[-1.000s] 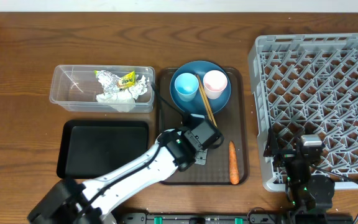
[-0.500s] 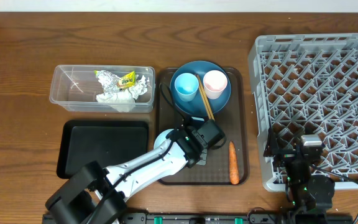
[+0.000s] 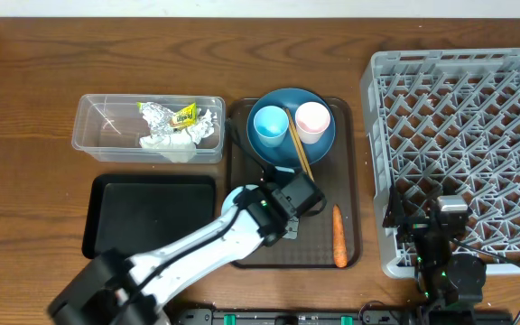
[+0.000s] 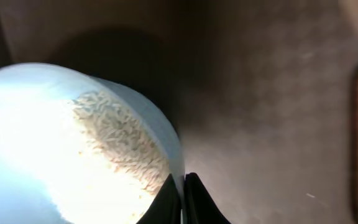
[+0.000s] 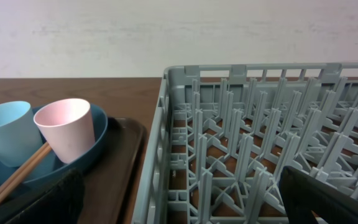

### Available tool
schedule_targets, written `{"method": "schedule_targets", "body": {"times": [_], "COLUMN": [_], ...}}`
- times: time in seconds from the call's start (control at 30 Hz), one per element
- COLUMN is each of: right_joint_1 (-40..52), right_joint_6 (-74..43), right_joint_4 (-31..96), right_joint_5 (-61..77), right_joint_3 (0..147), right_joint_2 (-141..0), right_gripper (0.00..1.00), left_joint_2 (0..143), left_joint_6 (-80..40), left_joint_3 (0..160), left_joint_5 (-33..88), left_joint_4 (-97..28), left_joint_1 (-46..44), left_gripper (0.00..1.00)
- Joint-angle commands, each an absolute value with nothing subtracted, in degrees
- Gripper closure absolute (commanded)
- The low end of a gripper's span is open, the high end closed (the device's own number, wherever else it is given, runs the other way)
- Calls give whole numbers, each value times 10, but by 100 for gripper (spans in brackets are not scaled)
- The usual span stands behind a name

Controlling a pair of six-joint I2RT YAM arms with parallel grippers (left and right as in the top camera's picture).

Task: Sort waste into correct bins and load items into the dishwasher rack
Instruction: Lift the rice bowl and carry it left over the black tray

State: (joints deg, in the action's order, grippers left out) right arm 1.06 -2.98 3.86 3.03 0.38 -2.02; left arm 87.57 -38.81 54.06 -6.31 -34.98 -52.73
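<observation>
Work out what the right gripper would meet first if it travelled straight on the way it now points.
Most likely the dishwasher rack: the open right gripper points at its near wall and pegs, with nothing visible between. The pink cup sits left of that line. Depth is uncertain.

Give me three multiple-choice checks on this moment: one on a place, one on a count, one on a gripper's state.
1. The carrot lies: A) on the brown serving tray B) in the clear tub C) in the rack.
2. Cups on the dark-blue plate: A) one B) two C) three.
3. The left gripper is: A) open over the black tray B) shut on the bowl rim C) holding chopsticks.
Answers: 1 A, it rests on that tray's right side. 2 B, a light-blue cup and a pink cup. 3 B, the left wrist view shows it pinching the rim.
</observation>
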Motion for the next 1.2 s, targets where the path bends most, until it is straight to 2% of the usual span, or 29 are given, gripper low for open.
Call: {"method": "schedule_targets", "body": {"times": [0.0,0.23,0.5,1.17], "right_joint_1": [10,10,10,10], "right_joint_6": [-27,-27,-27,-27], "right_joint_4": [41,41,41,41], "right_joint_5": [30,30,30,30], "right_joint_3": [3,3,3,3], "right_joint_2": [-20,-20,-20,-20], "right_gripper": [1,1,1,1], "left_joint_2": [823,730,670,665], "left_joint_6": [-380,-376,-303,-50], "left_joint_3": [550,550,550,517], "left_joint_5": [-69,-71,-46,422], "left_joint_4": [-365,-428,-495,-505], "left_joint_1": [-524,-473,-352,67], "left_gripper": [94,94,94,94]}}
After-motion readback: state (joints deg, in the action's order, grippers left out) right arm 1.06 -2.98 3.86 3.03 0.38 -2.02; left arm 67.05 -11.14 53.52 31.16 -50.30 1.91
